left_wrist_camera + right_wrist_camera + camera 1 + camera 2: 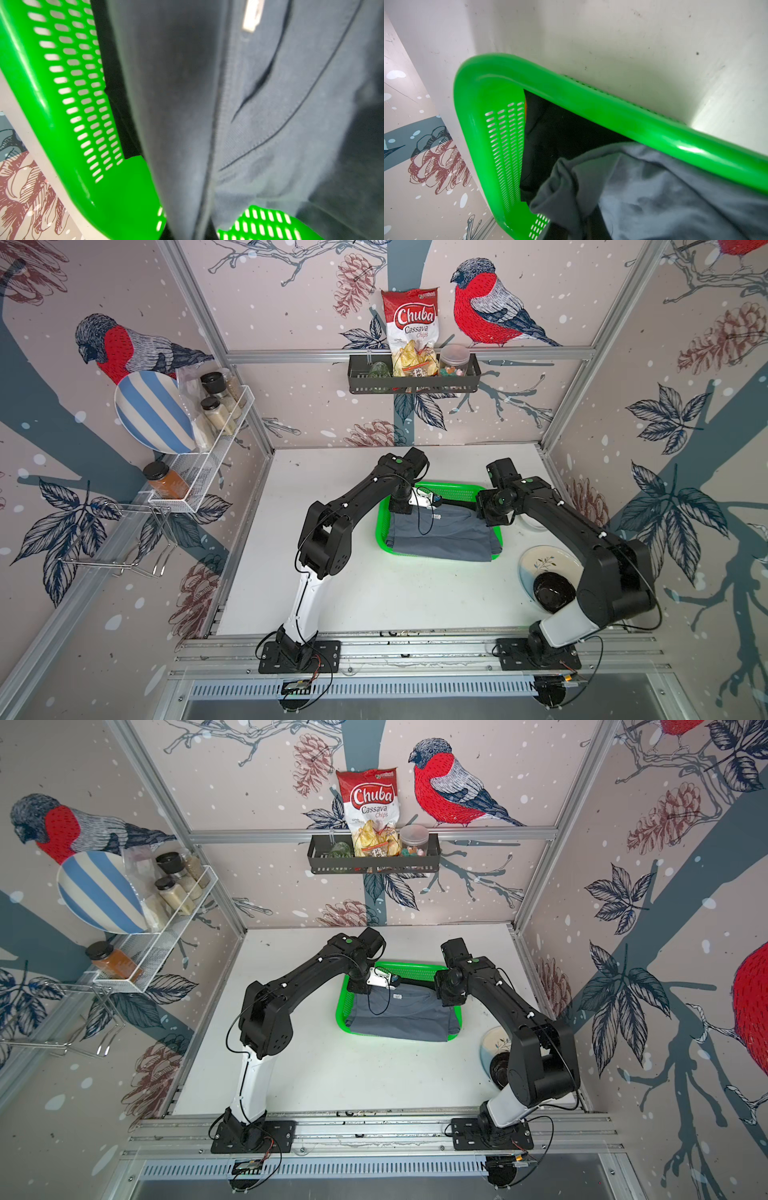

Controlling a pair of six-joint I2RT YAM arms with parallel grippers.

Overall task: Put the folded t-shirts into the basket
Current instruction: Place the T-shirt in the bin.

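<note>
The light is bright and even, from overhead, leaving only soft shadows on the white tabletop (395, 597). Both top views bow outward at their edges. At my left wrist the grey shirt (270, 124) sits too close and blurs; at my right, glare streaks the basket (685, 149).

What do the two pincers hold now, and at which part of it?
Both appear shut on the grey t-shirt: left pincer and right pincer each pinch its collar-side edge near a corner, while the rest lies over the basket.
</note>
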